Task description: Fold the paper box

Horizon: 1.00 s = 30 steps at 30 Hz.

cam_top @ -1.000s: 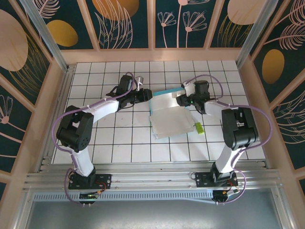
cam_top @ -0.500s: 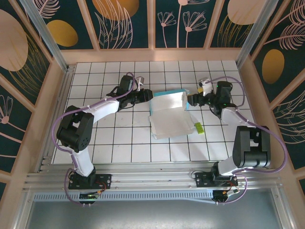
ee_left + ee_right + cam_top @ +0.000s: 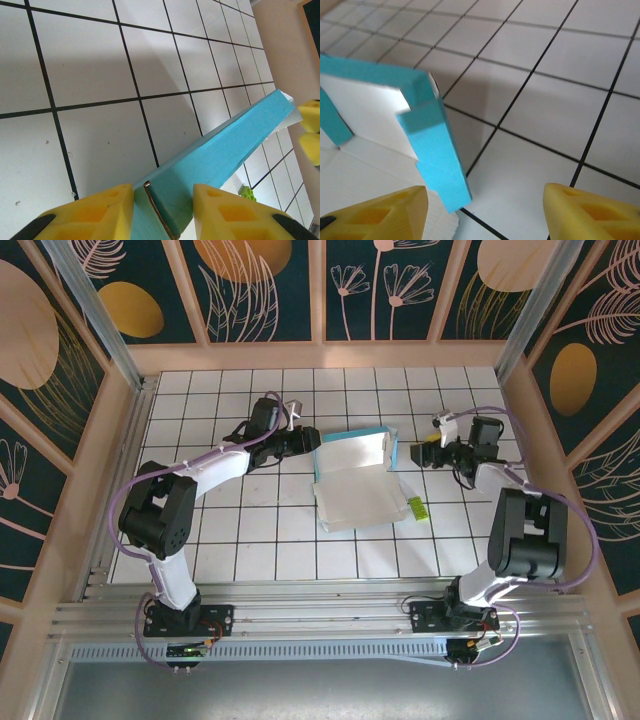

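Mid-fold, thin white-and-light-blue card paper box (image 3: 355,495) pinched by its raised back wall in left gripper (image 3: 311,445), just ahead of right gripper (image 3: 416,454), spread and empty, probably tucking the side flap next

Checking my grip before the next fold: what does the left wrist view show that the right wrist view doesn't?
Left wrist: the left hand clamped on the paper box by its blue wall, plus a small yellow-green piece. Right wrist: the right hand open, clear of the box's corner, its white inside visible. Both: the blue wall and the tiled table.
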Motion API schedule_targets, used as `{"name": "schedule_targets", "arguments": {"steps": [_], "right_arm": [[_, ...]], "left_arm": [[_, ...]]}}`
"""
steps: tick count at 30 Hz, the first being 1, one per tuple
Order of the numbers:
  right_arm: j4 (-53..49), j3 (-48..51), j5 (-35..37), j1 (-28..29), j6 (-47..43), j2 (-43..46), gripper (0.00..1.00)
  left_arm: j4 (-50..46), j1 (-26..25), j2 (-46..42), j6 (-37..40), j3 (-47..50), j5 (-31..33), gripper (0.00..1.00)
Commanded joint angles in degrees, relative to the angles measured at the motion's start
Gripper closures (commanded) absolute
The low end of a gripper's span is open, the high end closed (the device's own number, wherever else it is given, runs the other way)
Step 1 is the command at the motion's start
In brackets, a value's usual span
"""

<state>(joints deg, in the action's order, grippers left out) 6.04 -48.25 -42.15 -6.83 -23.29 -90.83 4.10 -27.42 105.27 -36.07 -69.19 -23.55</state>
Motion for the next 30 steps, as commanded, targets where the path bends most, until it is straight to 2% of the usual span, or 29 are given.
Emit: {"name": "schedule_targets", "arguments": {"steps": [1, 6, 10, 14, 19, 24, 30], "right_arm": [[-3.11, -3.84, -1.97, 0.78, -7.42, -2.9, 0.38], [-7.28, -7.95, -3.61, 2.55, -14.27, -6.77, 0.4], [-8.06, -9.97, -3.66, 3.22, -16.24, -9.38, 0.42], [-10.28, -12.71, -3.57, 3.93, -18.18, -12.31, 0.49], [-15.62, -15.64, -4.46, 5.29, -22.4, -14.41, 0.5], [-16.3, -15.66, -7.77, 5.86, -23.13, -14.34, 0.51], [-17.05, -17.46, -4.34, 7.62, -22.68, -15.81, 0.57]], "left_arm": [[-0.93, -0.27, 0.81, 0.65, -0.68, -0.46, 0.65], [-0.85, -0.27, 1.14, 0.46, -0.94, -0.62, 0.65], [-1.11, -0.27, 1.14, 0.65, -1.3, -0.53, 0.65], [-1.29, -0.26, 1.05, 0.74, -1.3, -0.36, 0.65], [-1.29, -0.27, 1.22, 0.65, -1.3, -0.47, 0.65], [-1.37, -0.27, 1.32, 0.63, -1.52, -0.44, 0.65], [-1.46, -0.27, 1.58, 0.56, -1.98, -0.62, 0.65]]}}
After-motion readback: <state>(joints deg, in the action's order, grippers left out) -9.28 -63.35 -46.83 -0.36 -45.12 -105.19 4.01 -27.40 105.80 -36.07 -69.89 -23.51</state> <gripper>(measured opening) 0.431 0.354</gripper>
